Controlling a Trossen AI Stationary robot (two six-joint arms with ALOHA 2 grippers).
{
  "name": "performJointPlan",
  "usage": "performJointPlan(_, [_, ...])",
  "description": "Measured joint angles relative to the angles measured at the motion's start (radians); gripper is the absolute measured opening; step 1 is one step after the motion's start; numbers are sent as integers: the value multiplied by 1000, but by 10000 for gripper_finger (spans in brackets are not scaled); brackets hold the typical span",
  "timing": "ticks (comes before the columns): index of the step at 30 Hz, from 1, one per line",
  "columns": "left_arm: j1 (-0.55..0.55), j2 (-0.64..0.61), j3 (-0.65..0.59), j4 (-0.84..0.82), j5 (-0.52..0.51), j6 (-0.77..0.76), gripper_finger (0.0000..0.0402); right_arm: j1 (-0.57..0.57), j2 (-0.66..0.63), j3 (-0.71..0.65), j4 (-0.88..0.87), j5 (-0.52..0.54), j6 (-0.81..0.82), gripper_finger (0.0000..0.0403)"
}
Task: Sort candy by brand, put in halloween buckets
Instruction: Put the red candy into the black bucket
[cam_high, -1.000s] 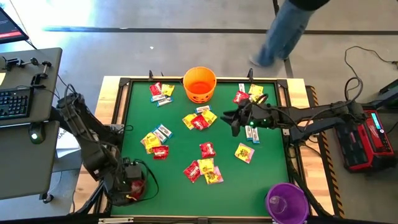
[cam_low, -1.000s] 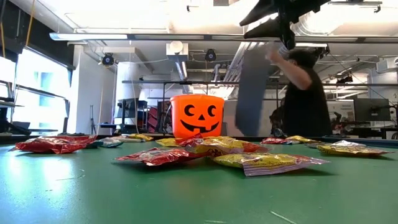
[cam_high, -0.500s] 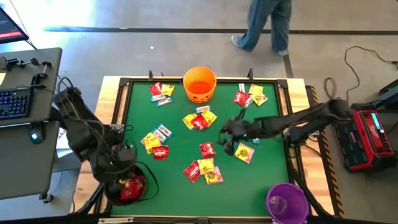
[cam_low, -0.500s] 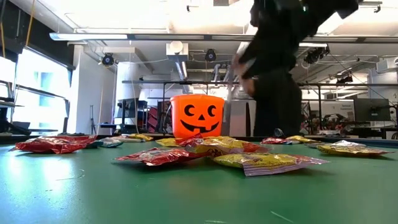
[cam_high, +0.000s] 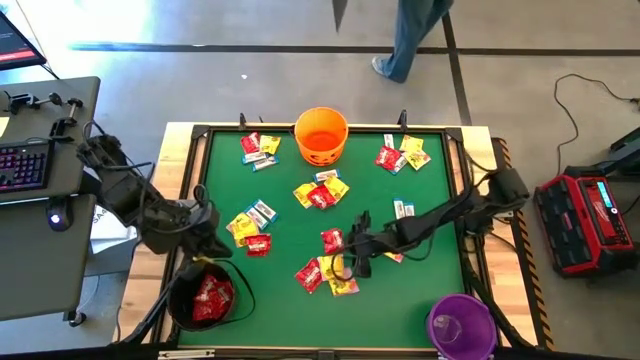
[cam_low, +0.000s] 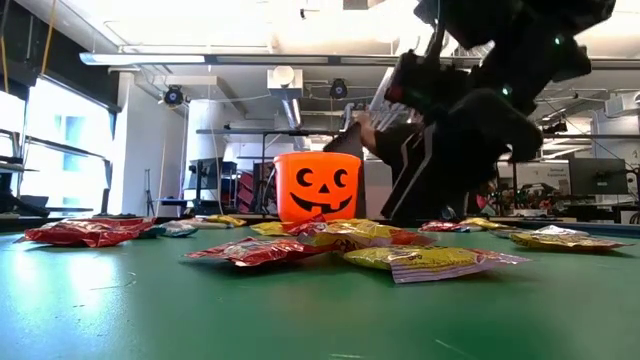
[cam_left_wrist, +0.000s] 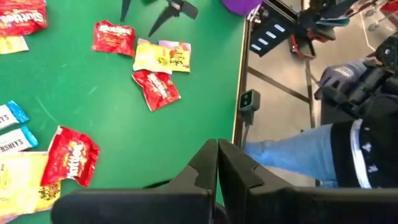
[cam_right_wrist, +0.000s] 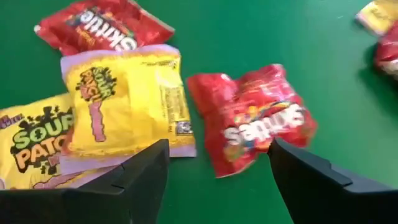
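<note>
Black bucket (cam_high: 207, 298): off the green table's (cam_high: 290, 225) near-left corner, holding red packets.

Left gripper (cam_left_wrist: 217, 163): above the table's left edge, just beyond the black bucket; fingers pressed together, holding nothing.

Yellow, red and white-with-blue packets (cam_high: 250, 228): small cluster on the left half of the table.

Second cluster (cam_high: 259, 148): far-left corner, same three kinds.

Orange bucket (cam_high: 321, 135): middle of the far edge, upright; its pumpkin face shows in the low view (cam_low: 317, 186).

Centre cluster (cam_high: 321, 191): red, yellow and white-with-blue packets, just nearer than the orange bucket.

Near cluster (cam_high: 328, 273): red and yellow packets, near-centre of the table.

Red packet (cam_right_wrist: 252, 117): lying flat beside a yellow packet (cam_right_wrist: 127, 99), directly ahead of the right gripper's fingers.

Right gripper (cam_high: 352, 257): low over the near cluster, fingers spread wide, nothing between them.

Two white-with-blue packets (cam_high: 404, 209): lying side by side, right of centre.

Far-right cluster (cam_high: 401, 153): red and yellow packets.

Purple bucket (cam_high: 461, 324): near-right corner of the table.

Person's legs (cam_high: 415, 38): on the floor beyond the far edge.
</note>
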Motion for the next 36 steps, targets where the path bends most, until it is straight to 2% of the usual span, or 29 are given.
performJointPlan(7, [22, 6, -1, -5, 35, 14, 3, -3, 75, 0, 74, 37, 11, 208])
performJointPlan(14, [22, 5, -1, 0, 38, 5, 3, -3, 94, 0, 77, 129, 39, 104])
performJointPlan(20, [22, 5, -1, 0, 30, 10, 3, -10, 84, 19, 40, 138, 61, 11])
performJointPlan(27, [96, 5, -1, 0, 9, 40, 3, -10, 82, 213, -154, 83, 61, 2])
performJointPlan(32, [158, 5, -1, 0, -100, 260, 3, -30, 81, 403, -293, 26, 42, 1])
performJointPlan(36, [193, 5, -1, 12, -139, 428, 14, -50, 79, 565, -498, 24, -19, 0])
